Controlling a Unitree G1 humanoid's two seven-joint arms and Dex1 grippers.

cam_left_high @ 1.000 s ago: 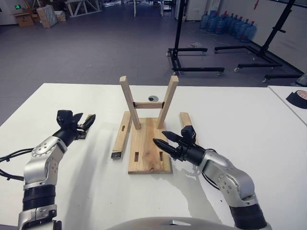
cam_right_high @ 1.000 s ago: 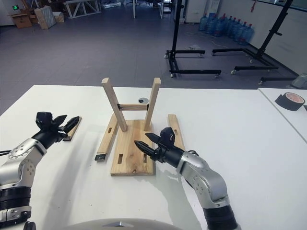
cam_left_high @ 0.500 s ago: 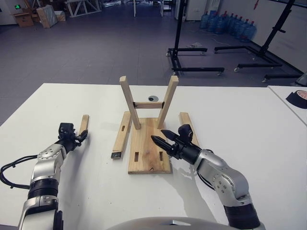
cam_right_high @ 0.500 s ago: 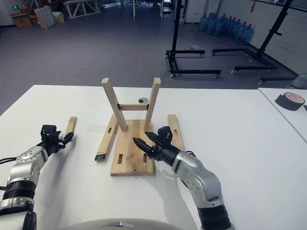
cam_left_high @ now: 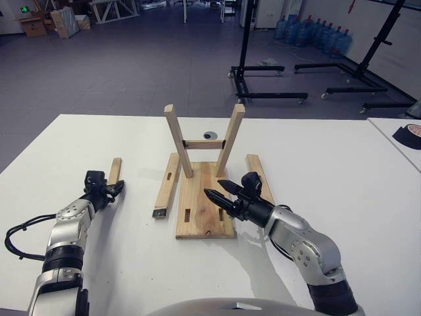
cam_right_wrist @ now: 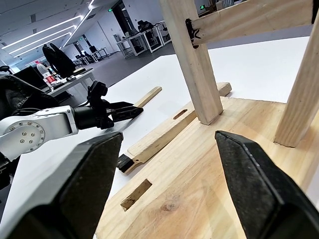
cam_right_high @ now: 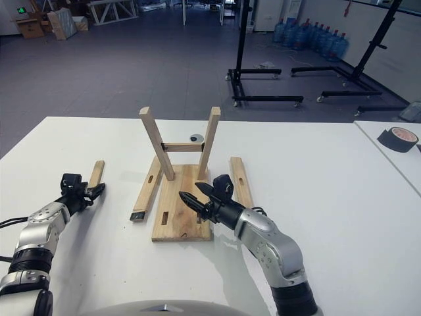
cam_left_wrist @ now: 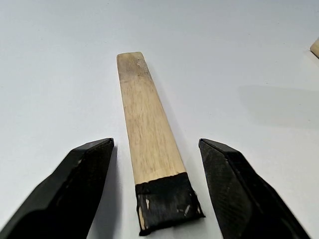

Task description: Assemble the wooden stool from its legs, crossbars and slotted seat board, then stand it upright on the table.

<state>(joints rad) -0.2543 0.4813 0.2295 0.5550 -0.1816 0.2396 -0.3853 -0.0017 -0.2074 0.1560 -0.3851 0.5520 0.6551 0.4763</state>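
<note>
The slotted seat board (cam_left_high: 200, 212) lies flat on the white table. Two legs (cam_left_high: 179, 142) stand on it, joined by a crossbar (cam_left_high: 204, 143). A loose slotted leg (cam_left_high: 168, 184) lies along the board's left side. Another wooden piece (cam_left_high: 255, 171) lies on its right. My right gripper (cam_left_high: 212, 188) hovers open over the board, near the standing legs (cam_right_wrist: 197, 64). A short crossbar (cam_left_high: 115, 170) with a black end lies at the far left. My left gripper (cam_left_high: 117, 189) is open at its near end, one finger (cam_left_wrist: 75, 189) on each side of that crossbar (cam_left_wrist: 147, 134).
A round cable hole (cam_left_high: 210, 135) is in the table behind the stool. A tape roll (cam_left_high: 408, 135) lies on the neighbouring table at the right. A black cable (cam_left_high: 20, 230) loops by my left arm. Bare tabletop lies in front of the board.
My left gripper has dropped back from over the short crossbar to its near end, leaving most of the piece in sight. My right gripper has edged slightly left over the seat board.
</note>
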